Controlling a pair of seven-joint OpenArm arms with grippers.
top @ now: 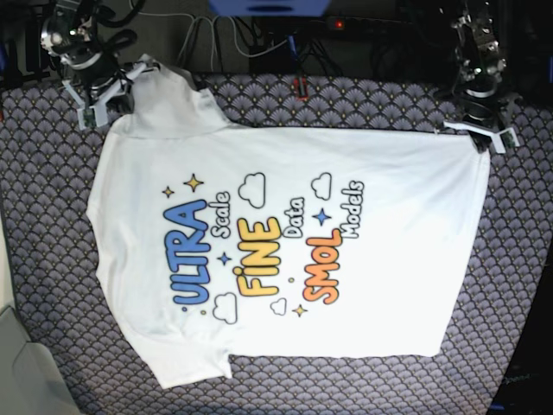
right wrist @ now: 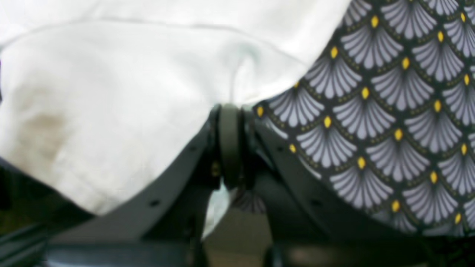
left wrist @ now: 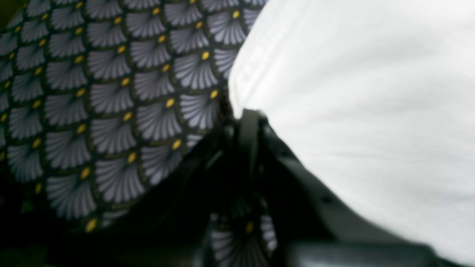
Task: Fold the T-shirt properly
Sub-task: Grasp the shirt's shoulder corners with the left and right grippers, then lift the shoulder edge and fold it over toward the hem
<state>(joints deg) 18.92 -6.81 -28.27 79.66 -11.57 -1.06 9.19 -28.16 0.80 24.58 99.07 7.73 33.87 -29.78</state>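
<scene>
**Patterned table, shirt spread flat, both pincers on its far edge**

Dark cloth printed with grey fan scales and yellow dots covers the table (top: 34,259), and bare pattern shows on every side of the T-shirt (top: 285,251). Beyond the far edge of the table runs a dim strip of cables and a blue box (top: 268,7).

In the base view the T-shirt lies print side up, its neck end toward that view's left and its hem toward the right. The blue, yellow and orange lettering sits roughly midway between the two pincers and nearer the camera than both.

The right pincer (top: 105,93) is at the upper sleeve, where the fabric bunches up off the table. Its wrist view shows the jaws of the right pincer (right wrist: 230,111) closed together on a fold of white cloth, with shirt to one side of them and open patterned table to the other.

The left pincer (top: 486,135) sits at the hem corner. Its wrist view shows the left pincer (left wrist: 249,115) with its tips pinched shut on the white edge; shirt fills one side and bare scale pattern the other.

Near the bottom of the base view, well away from both pincers, the lower sleeve and the long side edge lie flat, with a wide band of table free beside them.
</scene>
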